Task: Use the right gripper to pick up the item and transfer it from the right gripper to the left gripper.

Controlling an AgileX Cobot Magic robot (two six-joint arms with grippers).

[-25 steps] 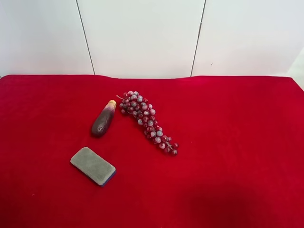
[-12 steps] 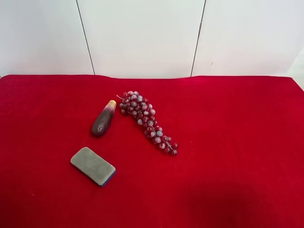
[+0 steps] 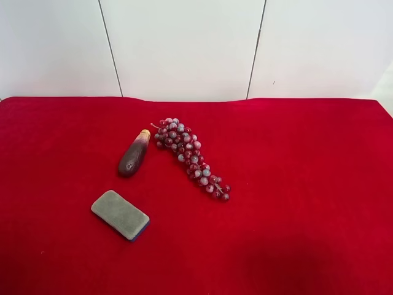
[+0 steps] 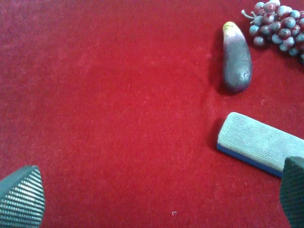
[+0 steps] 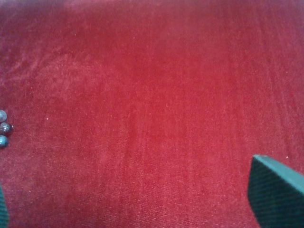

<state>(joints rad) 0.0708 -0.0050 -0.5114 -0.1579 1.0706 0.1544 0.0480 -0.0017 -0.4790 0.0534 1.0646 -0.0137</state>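
1. Exterior high view: red velvet cloth [image 3: 307,203] covers the table; white panelled wall [image 3: 184,49] behind. No arm appears in this view.
2. The item, a small eggplant [image 3: 134,157], dark purple-brown w/ pale tan tip, lies flat on the cloth left of centre, tip pointing toward 1 o'clock. Nothing grips it.
3. Grape bunch [image 3: 189,158], red-grey, lies just beside the eggplant at its 3 o'clock, running diagonally toward 5 o'clock; its upper end sits near the eggplant's tan tip, whether touching cannot be told.
4. Grey sponge [image 3: 120,214] w/ blue underside lies flat at the eggplant's 6 o'clock, apart from it.
5. Left wrist view: left gripper [image 4: 159,197] has jaws spread wide, holding nothing; one ribbed fingertip [image 4: 21,197] shows at each lower corner. Eggplant [image 4: 236,58], sponge [image 4: 259,148] and grapes [image 4: 280,23] lie ahead, off to one side.
6. Right wrist view: right gripper [image 5: 142,199] likewise wide apart and empty, over bare cloth [image 5: 152,95]; only a few grapes [image 5: 4,128] show at the frame edge.
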